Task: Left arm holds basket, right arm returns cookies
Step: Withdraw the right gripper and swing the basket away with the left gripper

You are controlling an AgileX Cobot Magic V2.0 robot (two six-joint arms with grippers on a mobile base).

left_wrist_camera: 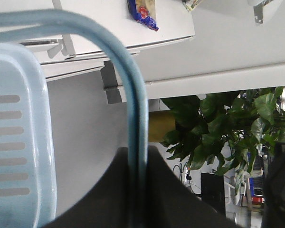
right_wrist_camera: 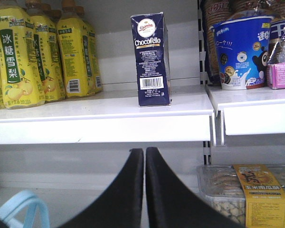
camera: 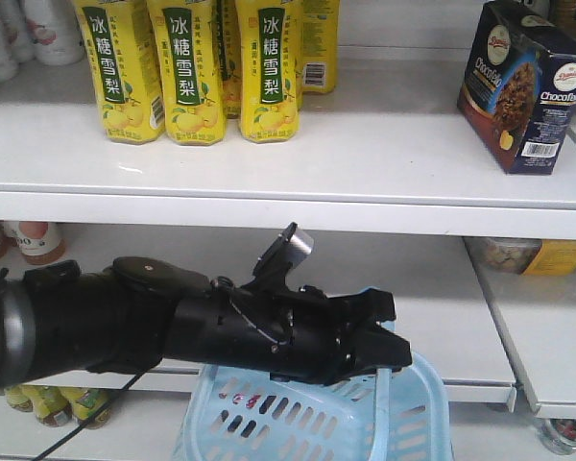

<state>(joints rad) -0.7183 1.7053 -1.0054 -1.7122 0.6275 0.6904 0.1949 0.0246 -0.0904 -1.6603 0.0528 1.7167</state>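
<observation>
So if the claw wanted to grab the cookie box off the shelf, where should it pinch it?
Probably across the two wide faces of the Chocofello cookie box, coming straight in from the shelf's front edge. The box stands upright with its narrow barcode side facing the right claw, with open shelf on both sides, so the fingers can likely slide past.

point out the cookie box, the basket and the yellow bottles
cookie box [right_wrist_camera: 151, 59], right wrist view, on its barcode side
basket [camera: 418, 403], front view, on its right rim
yellow bottles [camera: 190, 67], front view, on the middle bottle's label

light: bright, even, from overhead
glare: white shelf [camera: 298, 144] washed out
blur: basket [left_wrist_camera: 19, 142] soft up close, left wrist view
</observation>
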